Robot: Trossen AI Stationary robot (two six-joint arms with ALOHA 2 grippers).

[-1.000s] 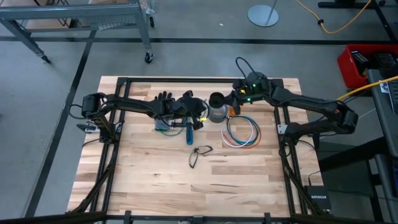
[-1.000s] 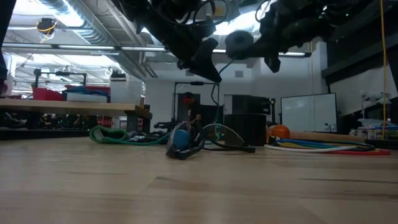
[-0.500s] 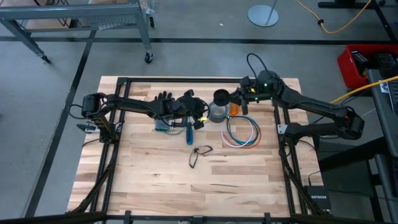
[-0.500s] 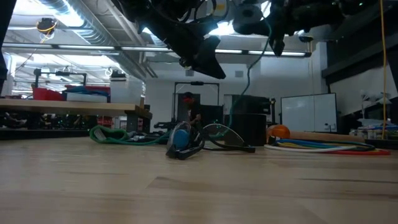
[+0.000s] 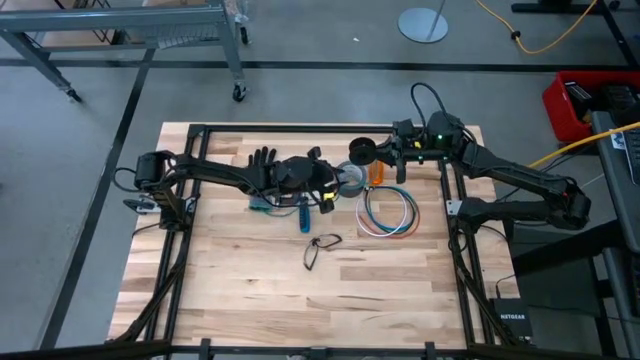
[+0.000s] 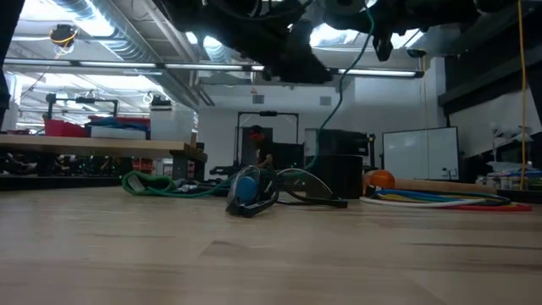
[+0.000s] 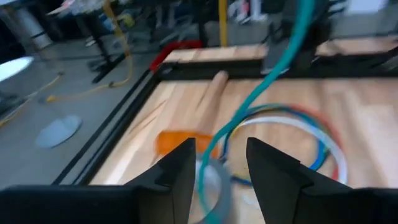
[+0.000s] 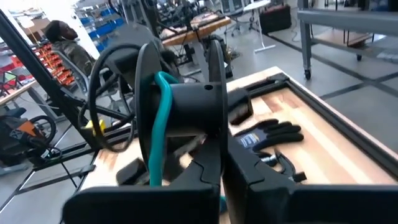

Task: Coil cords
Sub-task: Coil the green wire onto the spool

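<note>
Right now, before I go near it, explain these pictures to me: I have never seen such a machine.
It is a robot with two dark arms at a wooden table. One picture looks straight down, one looks level across the tabletop, and one comes from each wrist. The right arm holds a black spool wound with teal cord above the table, jaws shut on it. The left arm reaches to the middle, jaws open, beside a grey tape roll. On the wood lie the cords in a loose ring, glasses, a black glove and a blue-handled tool.
</note>
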